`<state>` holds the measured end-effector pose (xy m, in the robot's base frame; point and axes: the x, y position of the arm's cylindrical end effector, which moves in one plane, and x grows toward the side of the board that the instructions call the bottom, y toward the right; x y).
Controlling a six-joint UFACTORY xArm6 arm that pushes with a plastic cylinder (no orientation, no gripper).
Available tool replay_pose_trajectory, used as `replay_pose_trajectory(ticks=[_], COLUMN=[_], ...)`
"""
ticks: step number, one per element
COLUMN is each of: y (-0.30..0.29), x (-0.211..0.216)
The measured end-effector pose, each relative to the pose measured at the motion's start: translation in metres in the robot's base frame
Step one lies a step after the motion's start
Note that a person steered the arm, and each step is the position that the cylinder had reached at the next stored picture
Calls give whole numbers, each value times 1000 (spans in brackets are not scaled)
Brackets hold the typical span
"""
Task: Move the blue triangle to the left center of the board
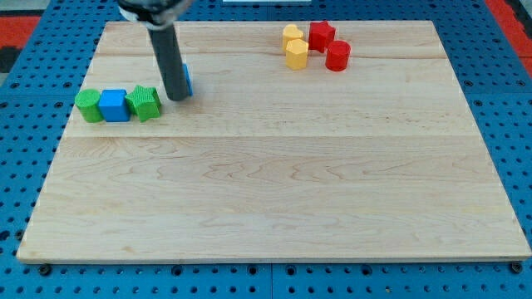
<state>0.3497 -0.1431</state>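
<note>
Camera view shows our tip (178, 97) touching the small blue triangular block (187, 80), mostly hidden behind our dark rod, just right of the green star-shaped block (145, 102). We carry no jaws. Light and rigid, it should slide easily; we push its right face.

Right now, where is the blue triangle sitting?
The blue triangle sits in the view's upper left, mostly hidden behind my tip, just right of the green, blue, green row ending at the green star.

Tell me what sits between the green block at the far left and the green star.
A blue cube, touching the green block and the green star; the camera view shows it.
</note>
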Motion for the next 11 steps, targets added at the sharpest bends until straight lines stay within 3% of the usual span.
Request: replay_pose_trajectory(ticks=[3,4,6,7,8,10,11], y=[61,27,9,-36,-32,181,294], x=[-89,-91,-23,-17,-21,74,55])
